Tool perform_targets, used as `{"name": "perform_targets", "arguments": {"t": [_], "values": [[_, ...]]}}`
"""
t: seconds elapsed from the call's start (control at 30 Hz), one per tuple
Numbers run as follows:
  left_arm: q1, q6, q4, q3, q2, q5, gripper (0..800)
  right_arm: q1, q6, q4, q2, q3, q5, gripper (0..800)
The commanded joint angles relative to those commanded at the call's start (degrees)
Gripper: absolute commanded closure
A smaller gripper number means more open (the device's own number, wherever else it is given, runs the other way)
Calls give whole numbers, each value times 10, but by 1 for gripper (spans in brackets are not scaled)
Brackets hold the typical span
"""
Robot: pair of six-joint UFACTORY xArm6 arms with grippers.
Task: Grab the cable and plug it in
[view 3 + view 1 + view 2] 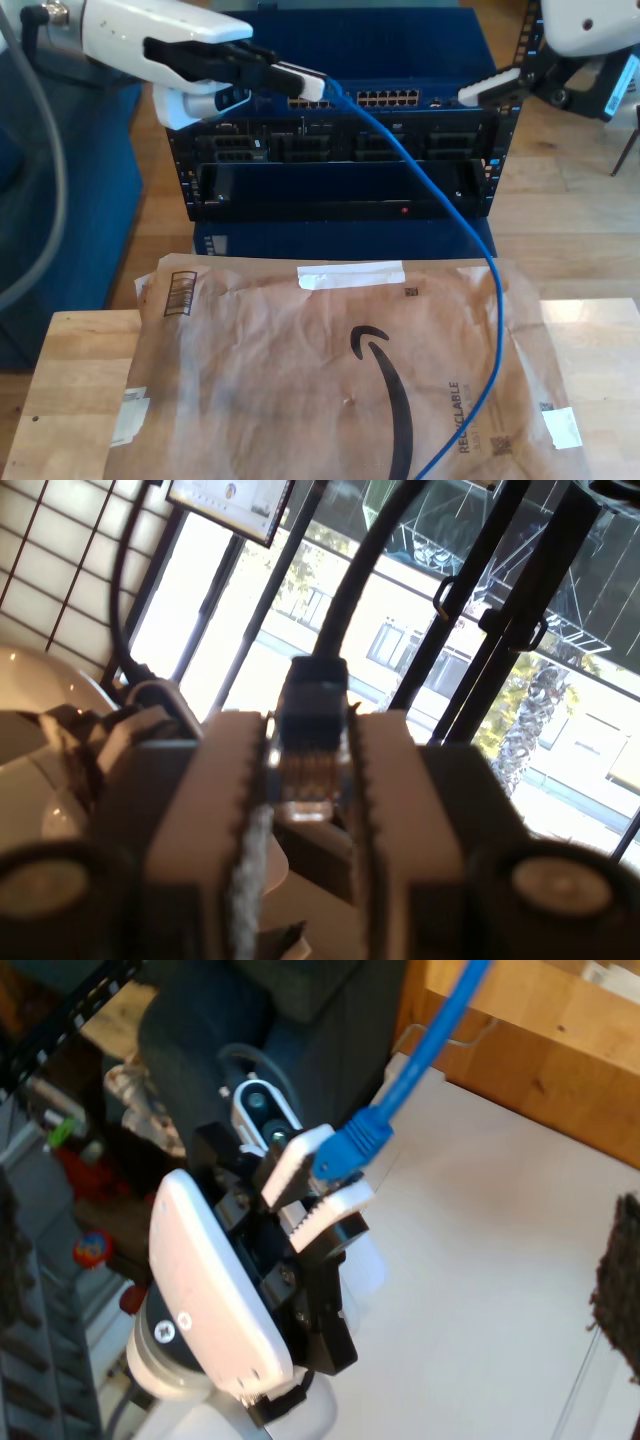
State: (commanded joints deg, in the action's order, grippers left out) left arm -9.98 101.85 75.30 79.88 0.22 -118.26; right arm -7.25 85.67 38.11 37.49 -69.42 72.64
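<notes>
Cable (470,250) is thin, light and floppy along its length, and only the plug (308,770) is stiff, so I judge the plug body the right place to hold it. My first gripper (310,780) is closed on this plug, near the top of the exterior view's left. The plug points back toward the gripper's palm, its long axis roughly level. From there the cable hangs down across the brown paper package (330,380) on the desk (70,380). My second gripper (490,88) waits apart with jaws spread, holding nothing
</notes>
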Motion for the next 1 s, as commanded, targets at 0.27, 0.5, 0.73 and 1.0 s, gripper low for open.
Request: {"name": "perform_targets", "arguments": {"t": [0.27, 0.5, 0.73, 1.0], "values": [[-3, 8, 42, -1, 15, -29, 797, -133, -81, 0, 25, 136, -239, 6], [-8, 27, 63, -10, 20, -47, 797, -147, -90, 3, 95, 163, -279, 8], [-21, 63, 169, -50, 20, -87, 797, -152, -91, 14, 147, 202, -319, 8], [-21, 63, 169, -66, 20, -94, 794, -254, -135, 14, 113, 225, -412, 11]]}}
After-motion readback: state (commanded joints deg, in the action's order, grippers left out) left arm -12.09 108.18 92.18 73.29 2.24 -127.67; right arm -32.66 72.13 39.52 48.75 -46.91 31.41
